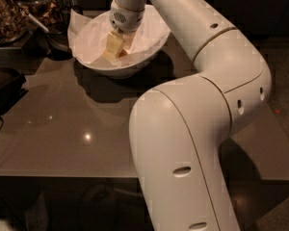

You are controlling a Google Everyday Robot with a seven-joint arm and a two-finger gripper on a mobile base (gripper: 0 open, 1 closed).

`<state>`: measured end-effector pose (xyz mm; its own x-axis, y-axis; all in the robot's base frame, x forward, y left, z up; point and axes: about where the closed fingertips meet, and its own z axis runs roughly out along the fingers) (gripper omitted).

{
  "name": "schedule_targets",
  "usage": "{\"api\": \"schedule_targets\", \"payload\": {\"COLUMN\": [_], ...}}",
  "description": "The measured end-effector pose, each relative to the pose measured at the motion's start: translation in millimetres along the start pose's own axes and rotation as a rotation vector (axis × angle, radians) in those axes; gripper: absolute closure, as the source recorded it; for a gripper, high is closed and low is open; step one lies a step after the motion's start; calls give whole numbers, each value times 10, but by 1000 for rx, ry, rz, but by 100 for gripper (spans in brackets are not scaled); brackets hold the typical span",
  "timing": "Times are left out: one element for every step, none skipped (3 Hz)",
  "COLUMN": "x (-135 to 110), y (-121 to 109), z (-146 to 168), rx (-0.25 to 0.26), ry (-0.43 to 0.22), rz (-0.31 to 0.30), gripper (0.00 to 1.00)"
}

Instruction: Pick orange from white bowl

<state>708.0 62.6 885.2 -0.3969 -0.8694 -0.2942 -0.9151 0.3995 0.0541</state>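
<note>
nearest, the one white arm filled the right half of the view, its lower segment cut off by the bottom edge, and it hid much of the grey bench behind it. one dark object lay on the bench at the left edge, partly out of frame and too dim to name. farther back stood the one white bowl, lined with crinkled white paper; the arm crossed over its right rim. the gripper reached down inside the bowl, its pale tip low against the paper. of the one orange only a sliver showed, in the bowl right at the gripper's tip, the rest covered; whether the gripper was clamped on the fruit or loose could not be told. at the far left, one container of brown bits was cut off by the frame.
</note>
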Motion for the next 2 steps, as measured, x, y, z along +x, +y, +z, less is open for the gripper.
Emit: {"api": "schedule_targets", "payload": {"x": [32, 60], "y": [-1, 8], "z": [123, 244], "rx": [-15, -32], "ry": [22, 42], "rz": [4, 7], "gripper": [38, 38]}}
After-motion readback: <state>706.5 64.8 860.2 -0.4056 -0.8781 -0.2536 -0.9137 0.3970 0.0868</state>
